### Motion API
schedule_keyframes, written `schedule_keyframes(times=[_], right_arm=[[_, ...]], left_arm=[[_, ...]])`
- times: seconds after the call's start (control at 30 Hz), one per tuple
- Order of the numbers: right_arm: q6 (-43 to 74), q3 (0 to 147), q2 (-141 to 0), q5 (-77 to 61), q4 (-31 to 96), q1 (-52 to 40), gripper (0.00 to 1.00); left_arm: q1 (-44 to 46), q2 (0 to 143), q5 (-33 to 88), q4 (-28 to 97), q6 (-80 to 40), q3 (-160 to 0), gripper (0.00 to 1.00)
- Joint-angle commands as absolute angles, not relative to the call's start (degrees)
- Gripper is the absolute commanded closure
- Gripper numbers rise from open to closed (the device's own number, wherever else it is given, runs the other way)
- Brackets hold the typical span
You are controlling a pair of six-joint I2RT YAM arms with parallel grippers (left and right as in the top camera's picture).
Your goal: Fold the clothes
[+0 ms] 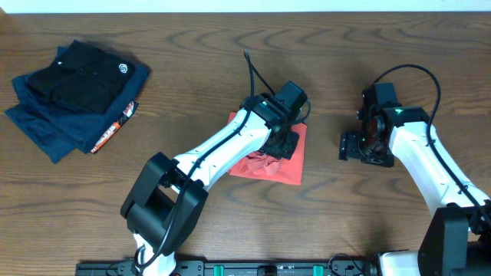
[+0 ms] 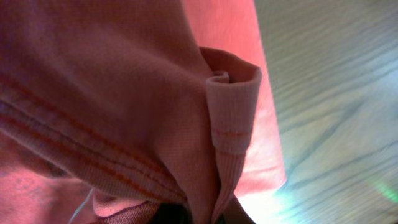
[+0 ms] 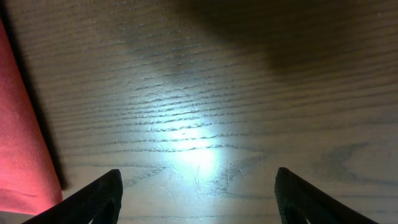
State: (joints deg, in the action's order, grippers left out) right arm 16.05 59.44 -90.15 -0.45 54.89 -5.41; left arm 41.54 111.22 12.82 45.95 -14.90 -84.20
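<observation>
Coral-red cotton T-shirt (image 1: pixel 261 167) lies mid-tabletop (image 1: pixel 230 46) in the overhead view, gathered into a compact, nearly square packet with no clear long axis; the left end effector (image 1: pixel 285 142) sits on its far right part, so the left arm is the nearer one; the right end effector (image 1: pixel 351 146) hangs beside the packet on the robot's right, near but apart from it. Folded dark garments (image 1: pixel 73 96) lie well apart at the far left; they carry a round white logo (image 1: pixel 121 69) and an orange printed strip (image 1: pixel 115 126), both too small to read; the shirt's chest print is not visible.

Left wrist view: cloth fills most of the frame; a ribbed band (image 2: pixel 233 118) stands folded over; the fabric runs down into the jaws, which are together and appear clamped on a fold; no lettering shows.

Right wrist view: fingers (image 3: pixel 93 199) stand wide apart over bare wood, holding nothing; the shirt's edge lies at the frame's left, so a reach toward it would go that way.
</observation>
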Motion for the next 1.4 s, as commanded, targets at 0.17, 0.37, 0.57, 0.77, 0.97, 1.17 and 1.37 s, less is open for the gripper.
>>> schedule_keyframes(times=[0.17,0.37,0.57,0.77,0.97,1.17,1.37], right_arm=[[15.6,60.1,-89.8,-0.5,55.8,-4.9,0.24],[15.6,60.1,-89.8,-0.5,55.8,-4.9,0.24],[15.6,60.0,-89.8,-0.5,56.2,-4.9,0.24],[15.1,58.3,-90.9,-3.2,52.8,-5.2,0.40],[15.2,55.9,-95.4,-7.0,46.3,-7.6,0.57],[17.4,55.3,-100.5,-7.6,42.1,-10.9,0.58],[18.2,55.3,-103.1,-8.0,39.9,-13.7,0.57]], left_arm=[[41.5,110.9,19.1,41.7,-25.9,-85.0,0.94],[41.6,110.9,26.0,36.9,-31.2,-85.0,0.94],[41.4,110.6,30.3,37.0,-32.2,-85.0,0.94],[39.3,108.0,30.4,36.7,-31.2,-85.0,0.94],[38.5,107.4,30.5,36.8,-31.2,-85.0,0.94],[38.5,107.4,31.2,36.6,-31.2,-85.0,0.94],[38.7,106.4,33.2,34.9,-32.1,-85.1,0.94]])
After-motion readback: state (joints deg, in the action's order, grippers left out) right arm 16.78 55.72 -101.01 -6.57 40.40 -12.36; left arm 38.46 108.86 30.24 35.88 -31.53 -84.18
